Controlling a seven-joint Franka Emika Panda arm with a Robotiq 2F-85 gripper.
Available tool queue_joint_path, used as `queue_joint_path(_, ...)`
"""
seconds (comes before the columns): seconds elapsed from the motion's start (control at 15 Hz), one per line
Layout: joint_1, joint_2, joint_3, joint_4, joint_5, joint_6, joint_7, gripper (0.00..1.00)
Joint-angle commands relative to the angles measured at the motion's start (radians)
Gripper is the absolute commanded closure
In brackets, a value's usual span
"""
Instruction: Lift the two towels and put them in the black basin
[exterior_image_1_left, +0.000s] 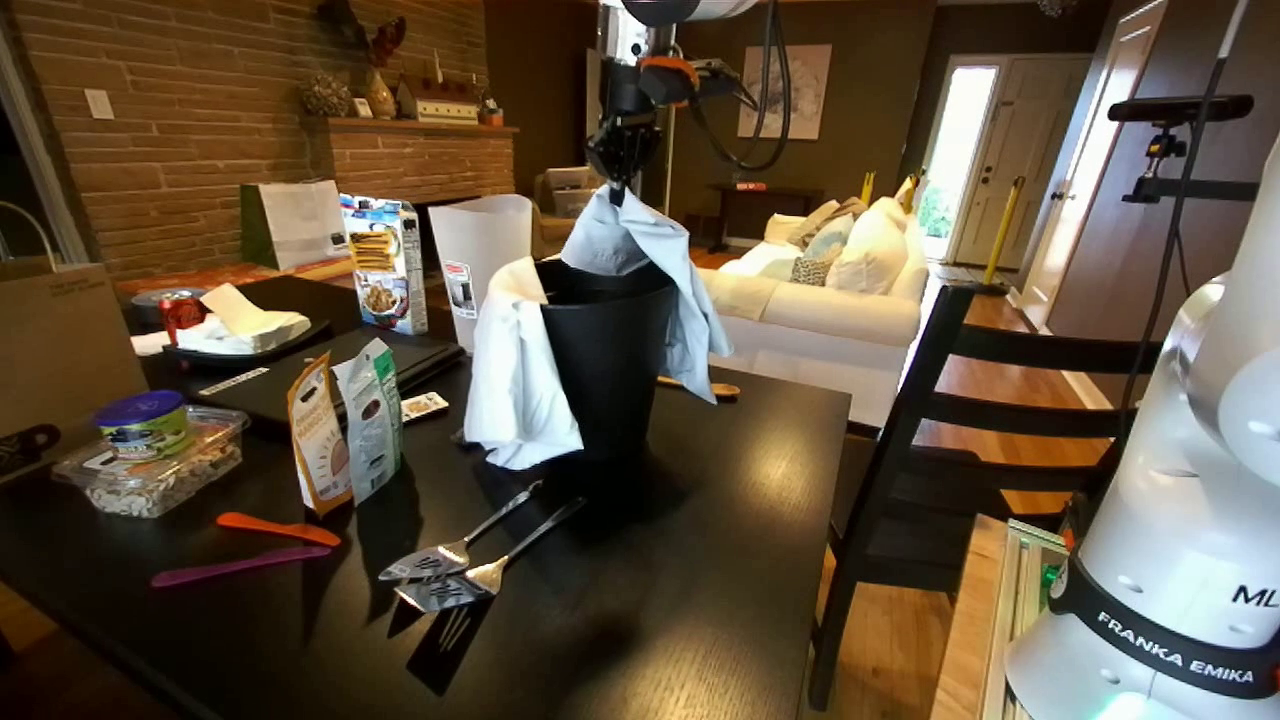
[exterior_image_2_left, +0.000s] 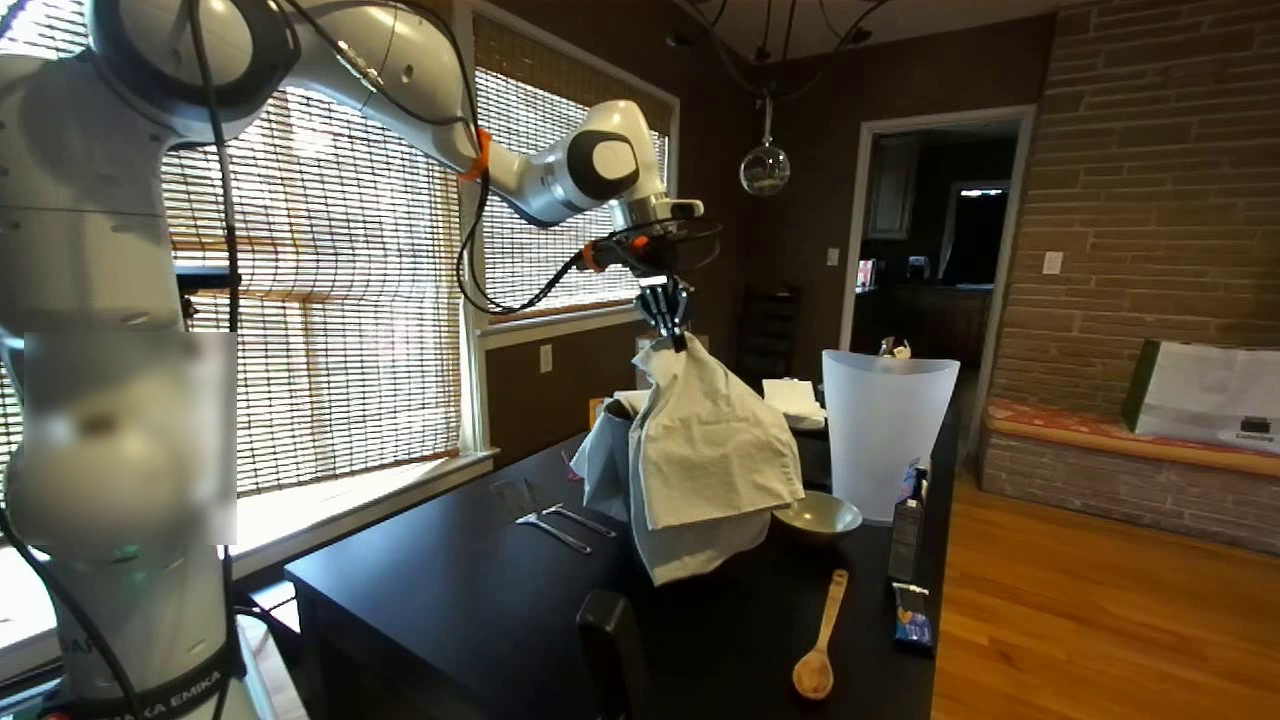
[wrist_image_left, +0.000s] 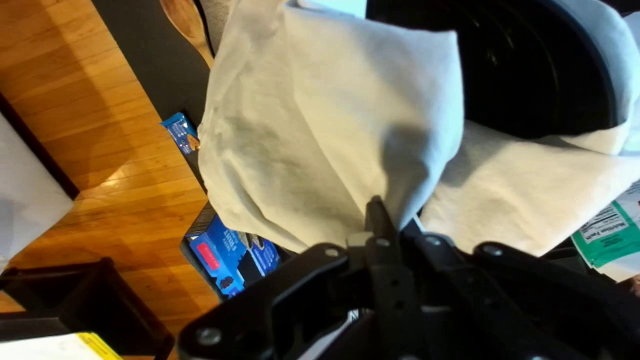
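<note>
Towels are both seen at the black basin, but neither is lying wholly inside it. The job is judged to be in its later part: both are gathered at the basin, and what is left, it seems, is for them to be brought inward, settled down into it and released. The draped towel is hung over the basin's rim, with a long part left outside, on the side toward the spatulas. The raised towel is suspended at another side of the basin, with much of its length hung outside, toward the wooden spoon; how much is held within the rim cannot be told.

The gripper is closed on a fold of the raised towel, which is pinched between its fingertips higher than the basin's rim. From that pinch the towel is spread directly beneath the gripper, whereas the draped towel is set lower, at the basin's rim, apart from the fingertips.
</note>
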Motion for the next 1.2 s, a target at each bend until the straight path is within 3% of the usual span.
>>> queue_joint_path(0.0, 0.005, -0.015, -0.006, 0.038, -0.050, -0.052, 0.022, 0.99)
queue_joint_path(0.6, -0.011, -0.042, -0.021, 0.108, -0.143, -0.191, 0.043, 0.99)
queue_joint_path(1.13, -0.012, -0.070, -0.019, 0.124, -0.194, -0.225, 0.078, 0.99)
